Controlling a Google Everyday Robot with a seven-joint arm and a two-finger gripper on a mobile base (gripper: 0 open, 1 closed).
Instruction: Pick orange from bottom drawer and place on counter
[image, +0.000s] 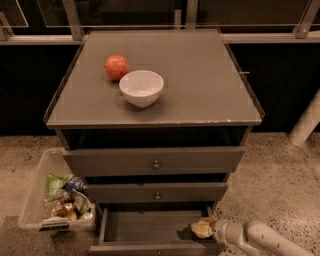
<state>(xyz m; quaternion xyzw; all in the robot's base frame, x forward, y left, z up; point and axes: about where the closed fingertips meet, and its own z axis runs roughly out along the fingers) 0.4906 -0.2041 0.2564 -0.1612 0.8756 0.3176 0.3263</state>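
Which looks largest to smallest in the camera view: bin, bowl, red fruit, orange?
1. bin
2. bowl
3. red fruit and orange look alike; the orange sits at the tool in the bottom drawer, its outline unclear.
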